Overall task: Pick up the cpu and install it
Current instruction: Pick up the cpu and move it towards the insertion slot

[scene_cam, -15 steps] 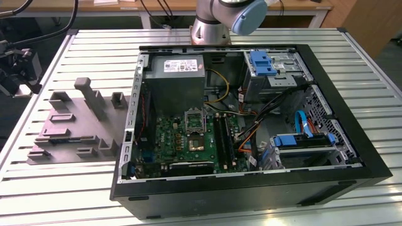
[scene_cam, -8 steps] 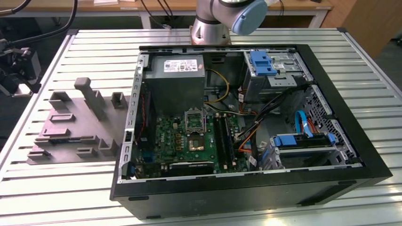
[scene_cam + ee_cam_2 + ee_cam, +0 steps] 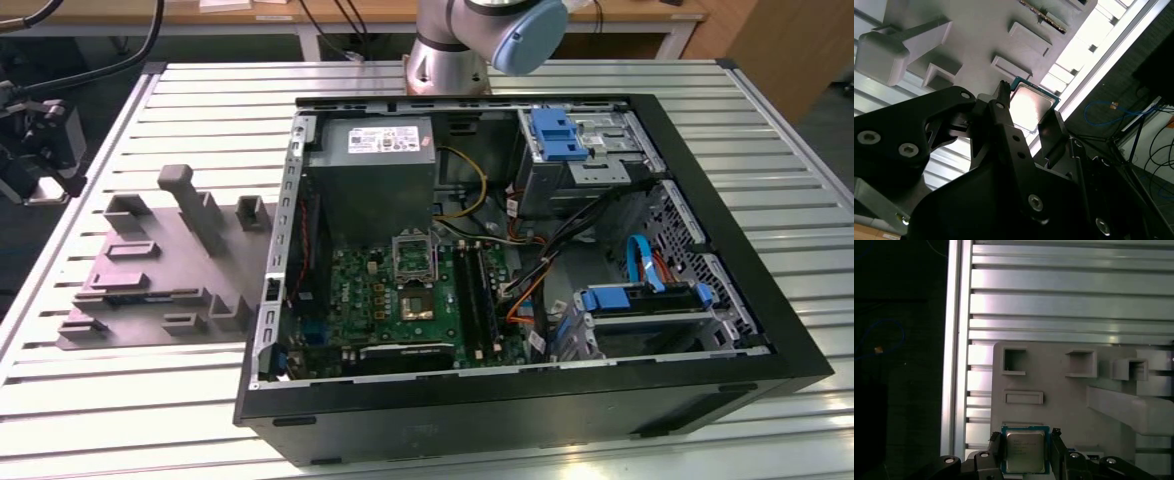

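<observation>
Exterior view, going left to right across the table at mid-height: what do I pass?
grey fixture plate → green motherboard → blue drive bracket → computer case's right wall

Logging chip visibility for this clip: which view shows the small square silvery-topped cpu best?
The first wrist view: the small square silvery cpu faces the camera squarely, its rim visible. In the second wrist view it is slanted, glare-washed and partly behind the black gripper.
</observation>
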